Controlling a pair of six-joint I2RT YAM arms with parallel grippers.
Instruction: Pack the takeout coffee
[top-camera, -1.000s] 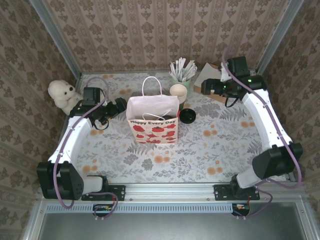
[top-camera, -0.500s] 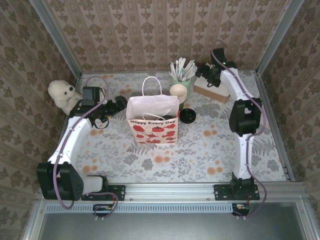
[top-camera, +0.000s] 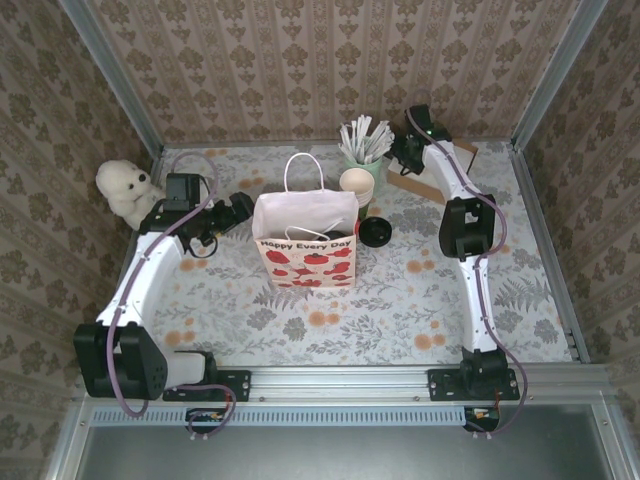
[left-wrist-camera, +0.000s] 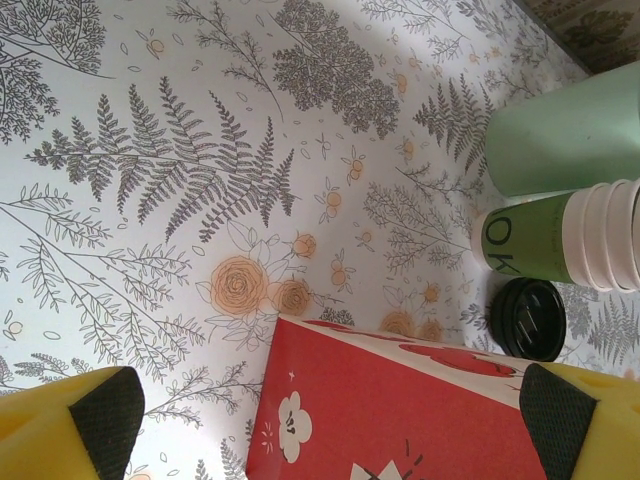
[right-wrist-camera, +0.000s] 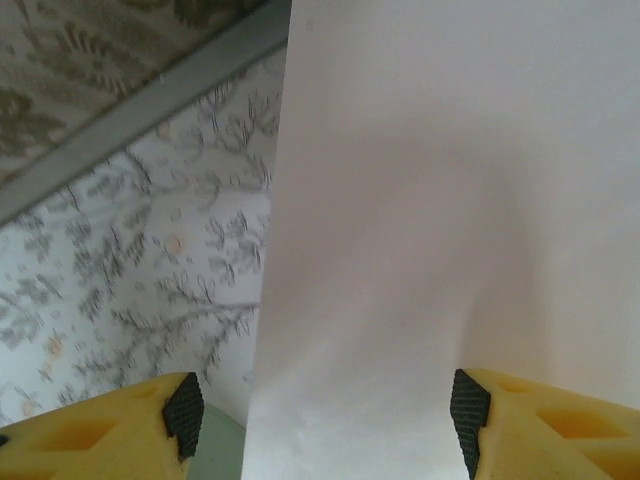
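A short stack of black lids sits just right of the red-and-white paper bag (top-camera: 305, 240). My left gripper (top-camera: 240, 210) hangs open beside the bag's left side, and the bag's red wall (left-wrist-camera: 400, 410) lies between its fingertips (left-wrist-camera: 110, 410) without touching them. My right gripper (top-camera: 405, 152) reaches to the back of the table. Its jaws stand apart over a white sheet (right-wrist-camera: 420, 250). The sheet lies between the pads (right-wrist-camera: 185, 415), with a gap on the left side. My right gripper (right-wrist-camera: 325, 410) holds nothing that I can see.
A stack of cream cups (top-camera: 357, 185) in a green cup (left-wrist-camera: 525, 245) stands behind the black lids. A pale green cup of white sticks (top-camera: 365, 145) is at the back, with a brown box (top-camera: 415, 185) to its right. A white plush toy (top-camera: 125, 190) sits far left.
The right arm has swung from the back right corner toward the back centre, and its jaws have narrowed. The left arm and the bag have not moved.
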